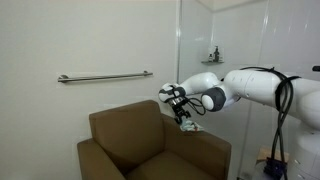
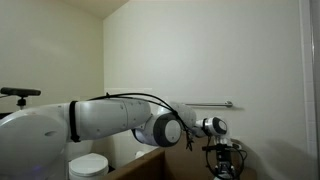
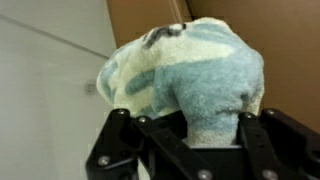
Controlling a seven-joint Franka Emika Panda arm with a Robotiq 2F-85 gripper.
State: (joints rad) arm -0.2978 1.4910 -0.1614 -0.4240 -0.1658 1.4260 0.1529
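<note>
In the wrist view my gripper (image 3: pixel 190 135) is shut on a bunched towel (image 3: pixel 190 75), pale yellow and grey-blue terry cloth that fills most of the frame between the black fingers (image 3: pixel 247 140). In an exterior view the gripper (image 1: pixel 183 115) hangs above the right armrest of a brown armchair (image 1: pixel 130 135), with the towel (image 1: pixel 189 124) dangling just over the armrest. In an exterior view the gripper (image 2: pixel 222 160) shows past the white arm (image 2: pixel 90 118), and what it holds is cut off by the bottom edge of the frame there.
A metal grab bar (image 1: pixel 104 77) runs along the white wall above the armchair; the same bar (image 2: pixel 212 104) shows in both exterior views. A small shelf with items (image 1: pixel 212 58) hangs on the back wall. A white toilet (image 2: pixel 88 166) sits low at the left.
</note>
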